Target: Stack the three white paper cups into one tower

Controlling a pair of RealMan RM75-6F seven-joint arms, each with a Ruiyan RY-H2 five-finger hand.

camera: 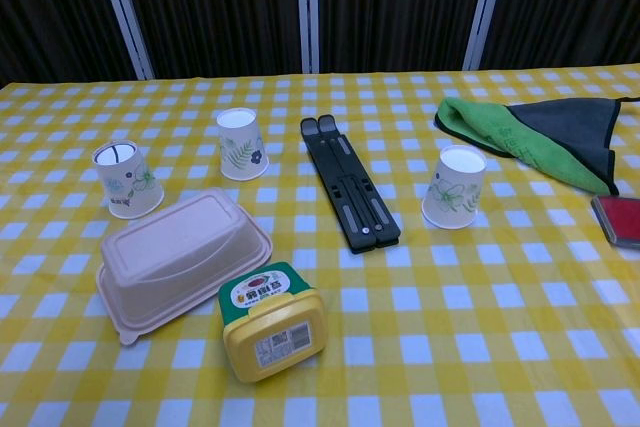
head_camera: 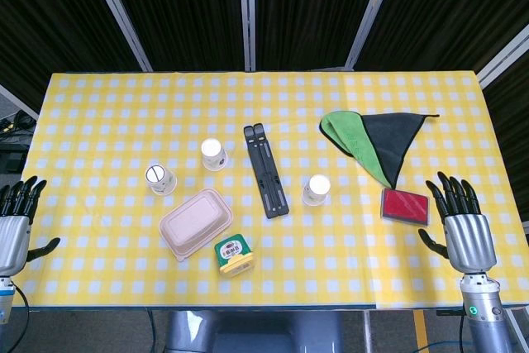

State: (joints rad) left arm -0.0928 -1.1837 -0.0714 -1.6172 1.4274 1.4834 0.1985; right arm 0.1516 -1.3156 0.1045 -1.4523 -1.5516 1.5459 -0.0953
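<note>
Both hands, left hand [head_camera: 16, 221] and right hand [head_camera: 463, 225], wait open (holding nothing); three cups [head_camera: 316, 189] stand apart, far from them.

The counter [camera: 520, 347] is covered by a smooth yellow-and-white checked cloth with a faint sheen, and on it the three paper cups [camera: 456, 187] look matt white with printed leaves. The beige lidded box [camera: 180, 257] looks like matt moulded pulp or plastic, the yellow tub [camera: 272, 332] is glossy plastic with a green label, and the black folding stand [camera: 348, 195] is dull, hard plastic. The green and dark cloths [camera: 540, 132] look soft and fuzzy, and both hands, left [head_camera: 15, 225] and right [head_camera: 463, 229], show brushed silver metal with black fingers [head_camera: 450, 192].
</note>
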